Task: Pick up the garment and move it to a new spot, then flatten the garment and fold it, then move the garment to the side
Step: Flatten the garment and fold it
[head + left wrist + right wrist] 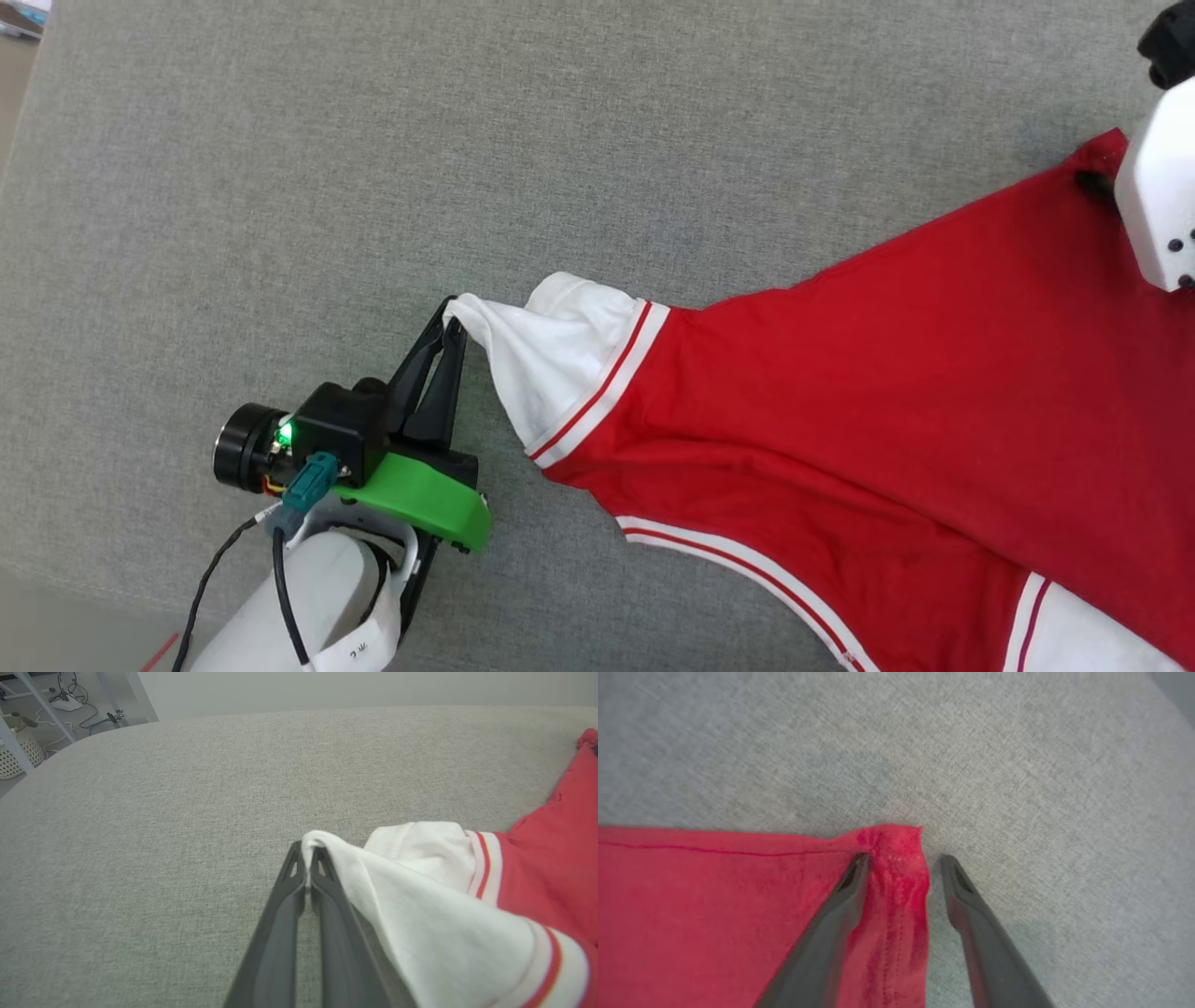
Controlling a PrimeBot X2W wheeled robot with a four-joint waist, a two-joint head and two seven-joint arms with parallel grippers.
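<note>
Two far corners are taken, likely to stretch the shirt [887, 373] flat on the worktop [373, 140]: left pincer [455, 313] clamped on the white sleeve [551, 364], right pincer [903, 858] apart astride a red corner [896, 847].

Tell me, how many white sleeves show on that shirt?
2. One white sleeve is pinched in the left gripper; the other sleeve lies at the head view's lower right, cut off.

Red garment [887, 373], white red-striped sleeves, stretched out, one sleeve bunched
</note>
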